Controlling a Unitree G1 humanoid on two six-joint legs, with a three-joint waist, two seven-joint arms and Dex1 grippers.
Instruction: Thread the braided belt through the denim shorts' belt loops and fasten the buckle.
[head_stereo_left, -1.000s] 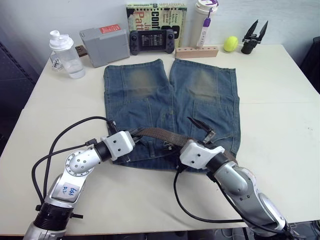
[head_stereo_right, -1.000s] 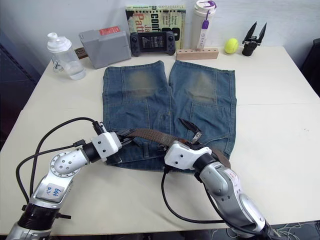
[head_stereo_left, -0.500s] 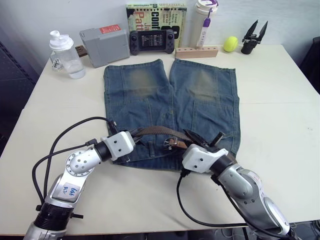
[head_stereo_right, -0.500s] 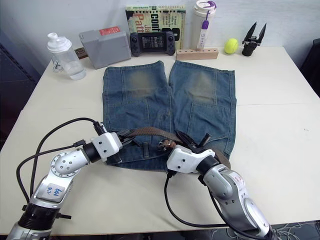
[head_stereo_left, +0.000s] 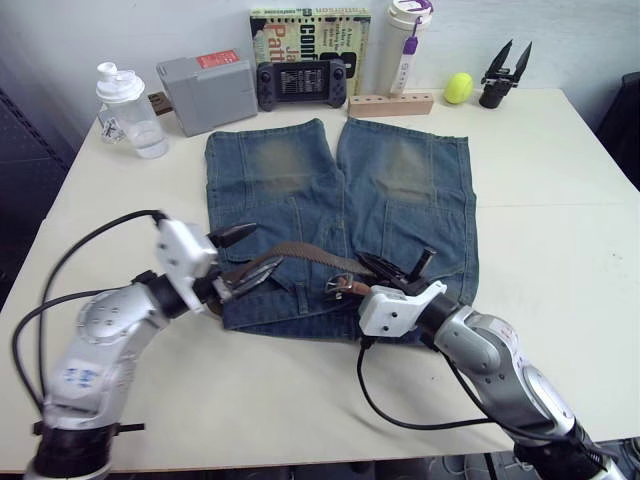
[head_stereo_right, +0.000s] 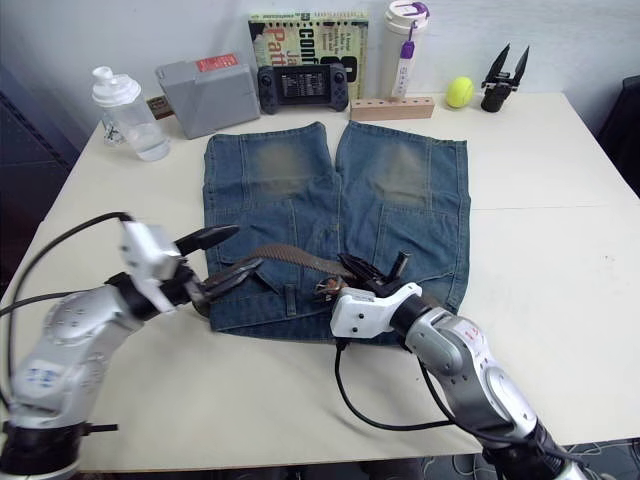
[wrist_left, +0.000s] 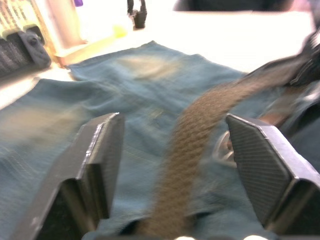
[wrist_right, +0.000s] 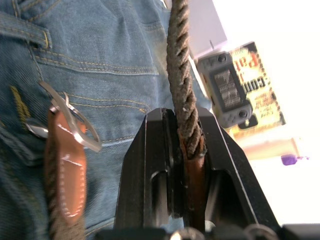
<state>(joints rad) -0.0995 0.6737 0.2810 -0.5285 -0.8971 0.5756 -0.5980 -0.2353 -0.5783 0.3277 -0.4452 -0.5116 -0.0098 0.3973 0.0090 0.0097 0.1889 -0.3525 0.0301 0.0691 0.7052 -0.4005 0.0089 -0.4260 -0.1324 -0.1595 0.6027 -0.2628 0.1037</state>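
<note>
The right hand (head_stereo_left: 398, 268) clamps the braided belt (head_stereo_left: 305, 254) beside its buckle (head_stereo_left: 340, 288), the belt curving slack over the denim shorts (head_stereo_left: 340, 190) near the worktop's (head_stereo_left: 560, 200) front edge; the left hand (head_stereo_left: 243, 256) gapes open around the strap.

Both arms are built of rounded silver-grey metal joints ending in white blocky wrist housings, with black cables looping loose from wrist to forearm. The left gripper (head_stereo_left: 243, 255) and right gripper (head_stereo_left: 398, 268) carry slim black pointed fingers — their inner pads (wrist_left: 102, 155) finely textured. A white sticker with blue handwriting marks the left forearm.
</note>
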